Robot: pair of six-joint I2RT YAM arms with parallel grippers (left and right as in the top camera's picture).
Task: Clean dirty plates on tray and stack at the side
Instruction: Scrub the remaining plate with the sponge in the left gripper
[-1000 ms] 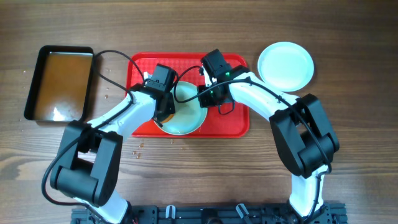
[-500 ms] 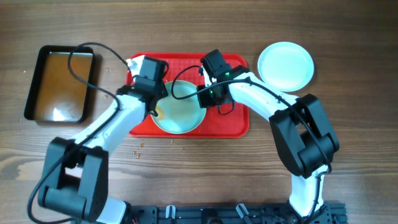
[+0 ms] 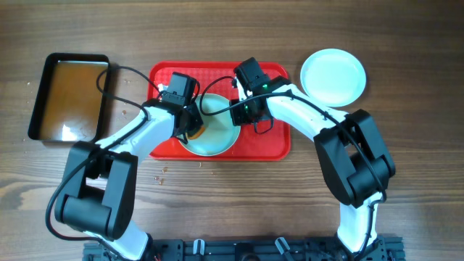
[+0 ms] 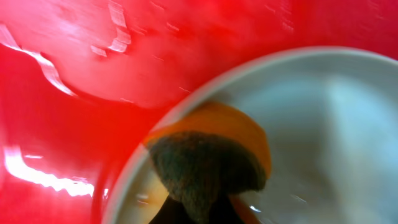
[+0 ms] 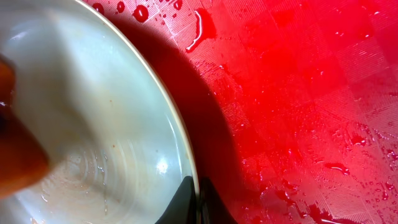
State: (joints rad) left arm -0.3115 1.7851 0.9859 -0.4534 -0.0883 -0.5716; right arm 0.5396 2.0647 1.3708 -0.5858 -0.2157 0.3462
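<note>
1. The plate (image 3: 217, 134) lies face-up on the near middle of the tray (image 3: 272, 141). It is round, so it has no long axis. Its bowl opens straight up at the overhead camera.
2. The right gripper (image 3: 241, 114) is pinched onto the plate's right rim, thin fingertips (image 5: 194, 198) meeting at the edge. That looks like a brace, so the plate can't slide.
3. The left gripper (image 3: 191, 129) is clamped on a sponge (image 4: 205, 165), orange with a dark scouring face, and presses it into the plate's left side. I judge scrubbing is under way.
4. Water beads on the tray's textured red surface beside the rim.
5. Far right, off the tray, a second plate (image 3: 333, 76) sits on the counter (image 3: 406, 145), likely the stacking spot.
6. Far left, an empty black pan (image 3: 41, 98) with a brownish bottom waits, its use unclear.
</note>
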